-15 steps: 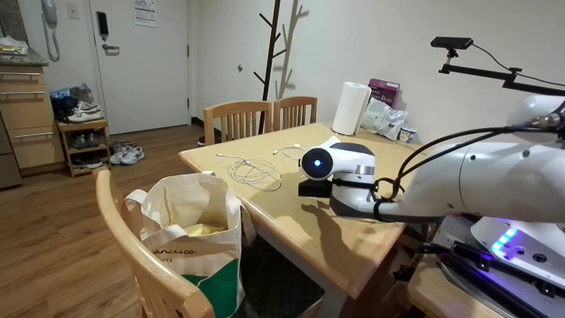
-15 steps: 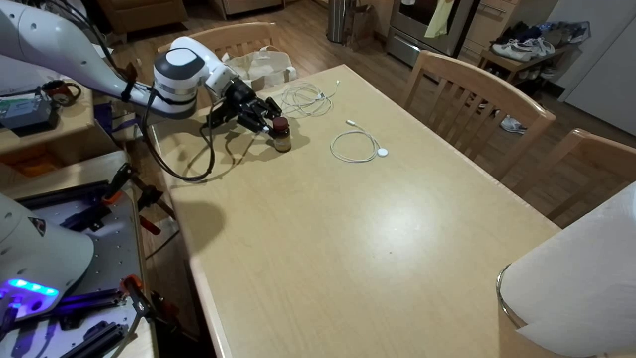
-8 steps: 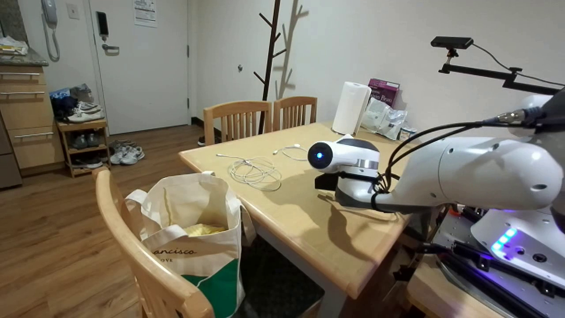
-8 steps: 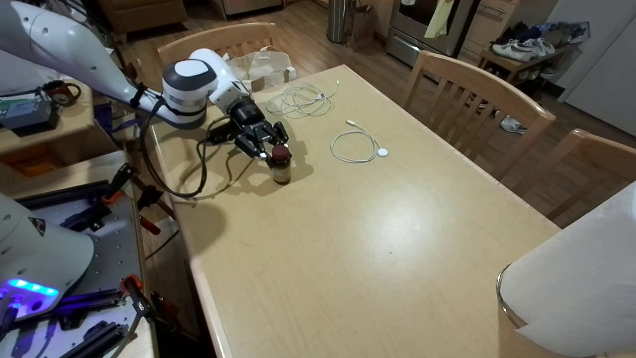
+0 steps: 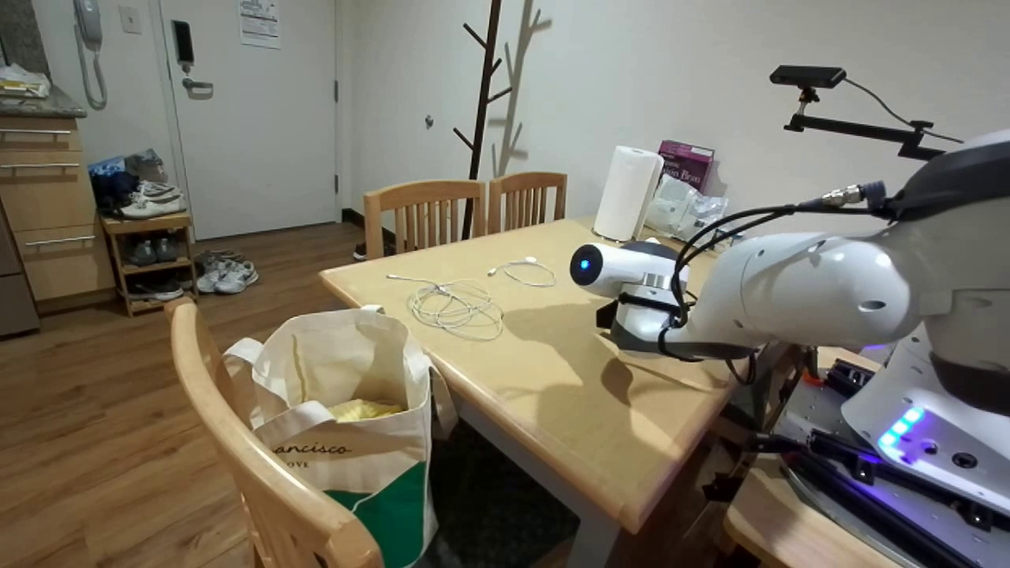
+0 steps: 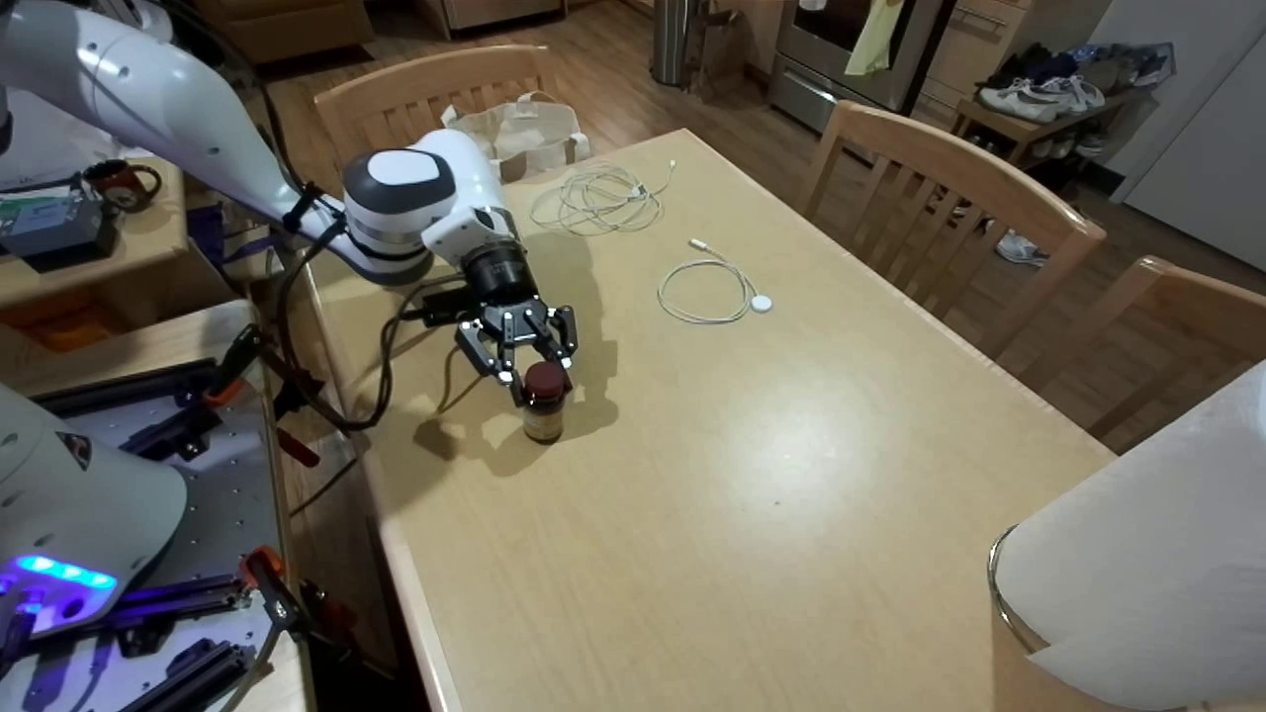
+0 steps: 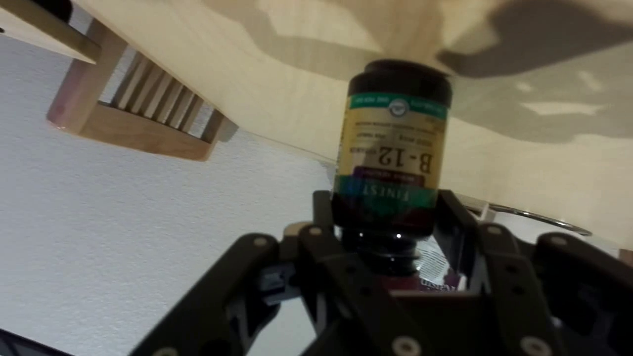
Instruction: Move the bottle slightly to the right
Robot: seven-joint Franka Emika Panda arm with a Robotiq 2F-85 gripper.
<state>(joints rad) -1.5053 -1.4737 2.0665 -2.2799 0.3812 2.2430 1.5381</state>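
Note:
The bottle (image 6: 543,407) is small and dark brown with a dark red cap and a yellowish label. It stands upright near the robot's side of the table (image 6: 692,445); I cannot tell whether its base touches the table or is slightly above. My gripper (image 6: 542,384) is shut on it, one finger on each side of its upper part. In the wrist view, which is upside down, the bottle (image 7: 393,148) sits between both fingertips of the gripper (image 7: 385,210), its B-12 label facing the camera. In an exterior view the arm (image 5: 631,272) hides the bottle and fingers.
A coiled white cable (image 6: 634,195) and a shorter cable with a round white puck (image 6: 761,304) lie on the table. A paper towel roll (image 6: 1147,554) stands at the far end. A tote bag (image 5: 339,386) and chairs (image 6: 949,198) stand round the edges.
The gripper and the bottle have moved together along the table, away from the coiled cable, toward the camera in the view that shows the bottle. The gripper has stayed shut on the bottle.

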